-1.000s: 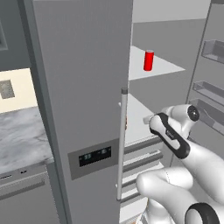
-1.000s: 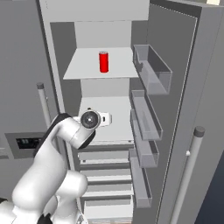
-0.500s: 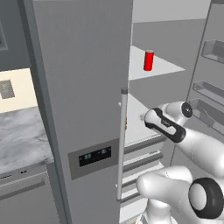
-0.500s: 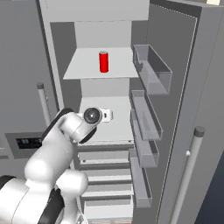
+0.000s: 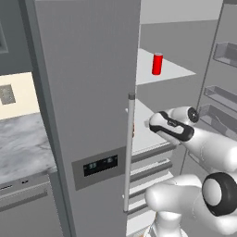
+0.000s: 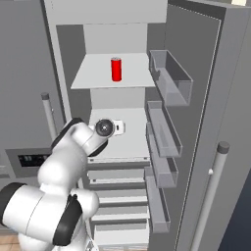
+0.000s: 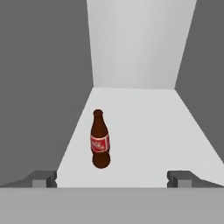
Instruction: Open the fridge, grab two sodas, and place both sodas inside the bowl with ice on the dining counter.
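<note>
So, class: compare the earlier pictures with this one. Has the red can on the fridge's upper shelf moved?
No. The red can stands upright at the same spot on the upper shelf, level with the top door bin.

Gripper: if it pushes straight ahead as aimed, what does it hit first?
Probably the brown bottle, standing upright on the fridge shelf between the open gripper fingertips, left of centre. Passing it, the fridge's back wall. Depth unclear.
</note>
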Controlling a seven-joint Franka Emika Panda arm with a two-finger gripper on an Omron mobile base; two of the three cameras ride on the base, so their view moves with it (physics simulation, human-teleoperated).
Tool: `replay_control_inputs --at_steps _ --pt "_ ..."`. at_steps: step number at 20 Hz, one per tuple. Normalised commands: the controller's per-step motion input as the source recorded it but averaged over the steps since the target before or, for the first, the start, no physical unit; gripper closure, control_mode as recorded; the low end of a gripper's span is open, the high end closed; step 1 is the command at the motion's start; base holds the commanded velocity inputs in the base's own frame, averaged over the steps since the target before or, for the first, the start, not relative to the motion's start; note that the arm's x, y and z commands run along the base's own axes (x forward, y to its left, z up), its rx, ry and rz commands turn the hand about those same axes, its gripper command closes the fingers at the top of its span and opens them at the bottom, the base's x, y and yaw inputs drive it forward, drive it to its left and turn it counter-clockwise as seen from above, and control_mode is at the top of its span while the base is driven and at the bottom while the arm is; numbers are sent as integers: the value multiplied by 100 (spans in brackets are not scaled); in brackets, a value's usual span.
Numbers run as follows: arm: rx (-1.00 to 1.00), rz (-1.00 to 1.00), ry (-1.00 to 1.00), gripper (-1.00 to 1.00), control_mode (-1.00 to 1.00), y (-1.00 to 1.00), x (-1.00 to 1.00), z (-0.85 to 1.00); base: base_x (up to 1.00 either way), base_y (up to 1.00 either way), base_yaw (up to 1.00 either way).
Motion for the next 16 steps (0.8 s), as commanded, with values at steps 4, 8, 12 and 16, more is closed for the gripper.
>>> replay_control_inputs --at_steps 4,8,12,16 --pt "0 3 0 -100 -100 12 18 -8 0 0 0" --pt "-1 4 0 -100 -100 8 16 -10 0 0 0" --pt "-5 5 0 -100 -100 4 0 -9 0 0 0" --pt "-5 5 0 -100 -100 4 2 -11 0 0 0"
